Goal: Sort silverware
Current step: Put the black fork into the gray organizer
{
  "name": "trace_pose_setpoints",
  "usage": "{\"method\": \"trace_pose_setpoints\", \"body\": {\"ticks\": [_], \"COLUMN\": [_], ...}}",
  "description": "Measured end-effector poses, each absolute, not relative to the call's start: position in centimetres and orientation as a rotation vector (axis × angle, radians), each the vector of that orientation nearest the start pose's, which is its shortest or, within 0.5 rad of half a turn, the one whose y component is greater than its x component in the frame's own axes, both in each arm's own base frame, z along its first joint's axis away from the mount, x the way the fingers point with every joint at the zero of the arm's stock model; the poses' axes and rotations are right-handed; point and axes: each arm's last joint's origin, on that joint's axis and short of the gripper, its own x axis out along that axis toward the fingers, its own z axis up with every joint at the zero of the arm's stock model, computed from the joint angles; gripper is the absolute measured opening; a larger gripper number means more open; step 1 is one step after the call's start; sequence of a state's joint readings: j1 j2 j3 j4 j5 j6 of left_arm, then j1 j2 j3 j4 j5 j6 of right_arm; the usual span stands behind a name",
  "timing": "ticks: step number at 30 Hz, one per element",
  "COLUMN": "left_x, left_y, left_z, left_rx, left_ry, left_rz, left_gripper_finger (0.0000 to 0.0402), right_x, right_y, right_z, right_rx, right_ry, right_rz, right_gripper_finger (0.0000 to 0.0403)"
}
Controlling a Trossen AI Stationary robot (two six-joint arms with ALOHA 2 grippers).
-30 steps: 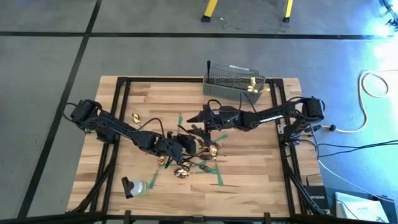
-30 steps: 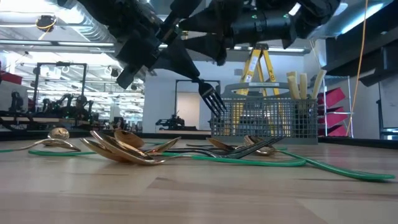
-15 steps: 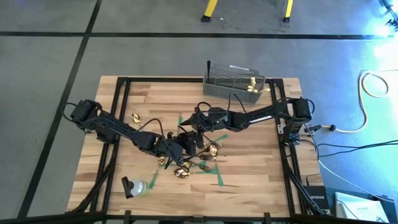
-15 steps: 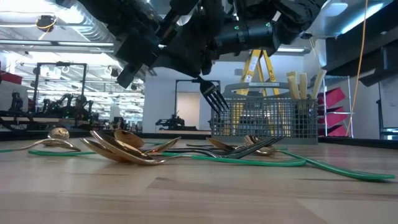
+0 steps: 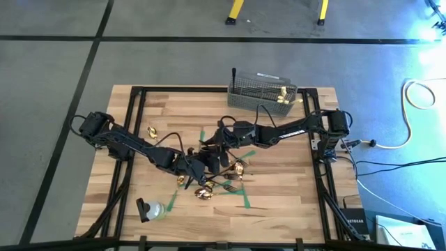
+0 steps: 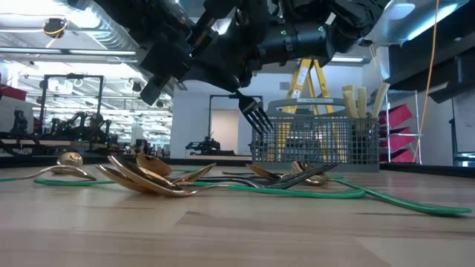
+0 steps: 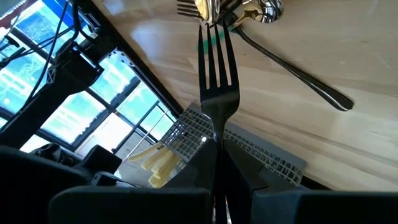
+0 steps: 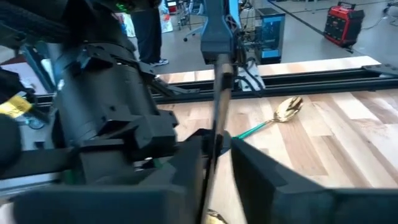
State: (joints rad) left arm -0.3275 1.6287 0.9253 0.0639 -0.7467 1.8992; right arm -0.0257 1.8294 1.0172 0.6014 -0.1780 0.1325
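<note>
1. High view: your right gripper (image 5: 217,144), a second ago nearer the grey wire mesh basket (image 5: 261,91), has reached your left gripper (image 5: 208,162) mid-table; a handover looks underway.
2. Low view: the dark metal fork (image 6: 253,113) hangs tines-down before the basket, above the gold spoons (image 6: 148,174).
3. Left wrist view: the left fingers pinch the fork's handle.
4. Right wrist view: the right fingers have narrowed around the handle; contact looks made.
</note>
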Motion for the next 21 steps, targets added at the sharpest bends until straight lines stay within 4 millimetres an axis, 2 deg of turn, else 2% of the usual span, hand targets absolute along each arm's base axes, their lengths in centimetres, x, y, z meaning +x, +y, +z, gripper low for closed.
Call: {"method": "trace_pose_setpoints", "body": {"ticks": [3, 15, 21], "left_x": [32.1, 32.12, 32.1], "left_y": [-8.82, -8.82, -8.99], "left_z": [20.11, 20.15, 20.24], "left_rx": [2.139, 2.107, 2.034], "left_ry": [0.801, 0.8, 0.798], "left_rz": [-0.266, -0.245, -0.191], "left_gripper_finger": [0.0, 0.0002, 0.0026], "right_x": [39.36, 39.36, 39.36], "right_y": [-0.44, -0.43, -0.44], "right_z": [20.21, 20.23, 20.24], "right_rx": [0.171, 0.189, 0.198], "right_ry": [0.221, 0.221, 0.22], "right_rz": [0.152, 0.157, 0.159], "right_gripper_finger": [0.0009, 0.0, 0.0]}}
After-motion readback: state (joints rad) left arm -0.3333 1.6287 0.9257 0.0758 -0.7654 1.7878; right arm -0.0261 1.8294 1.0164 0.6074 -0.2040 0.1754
